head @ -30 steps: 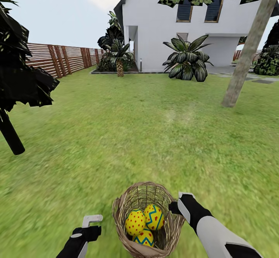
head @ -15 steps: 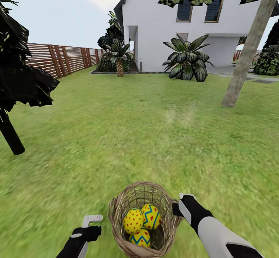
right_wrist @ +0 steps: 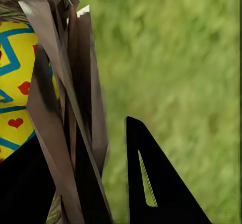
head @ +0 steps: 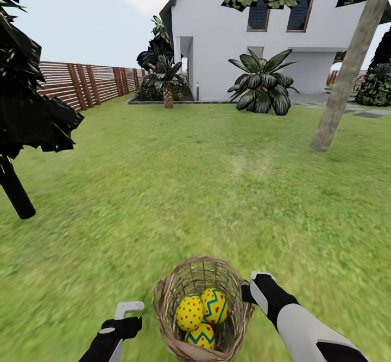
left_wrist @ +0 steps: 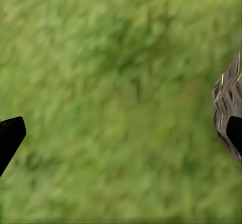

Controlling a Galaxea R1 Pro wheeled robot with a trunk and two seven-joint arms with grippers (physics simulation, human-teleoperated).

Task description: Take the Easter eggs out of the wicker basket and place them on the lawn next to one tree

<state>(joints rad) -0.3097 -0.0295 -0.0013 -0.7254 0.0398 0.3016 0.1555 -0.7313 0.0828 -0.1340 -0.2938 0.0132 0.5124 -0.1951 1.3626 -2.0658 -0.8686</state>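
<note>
The basket (head: pixel 203 307) sits low in the head view, three eggs (head: pixel 202 314) inside it. The right gripper (head: pixel 251 291) clamps its rim — in the right wrist view one finger sits inside the weave beside an egg (right_wrist: pixel 15 83), the other outside. The left gripper (head: pixel 126 318) hangs just beside the basket, jaws spread wide over grass (left_wrist: pixel 116 98), holding nothing. Beyond the basket the lawn (head: pixel 195 188) runs to a tree trunk (head: pixel 347 69), with a fence (head: pixel 81 82) and a white house (head: pixel 233 36) behind.
</note>
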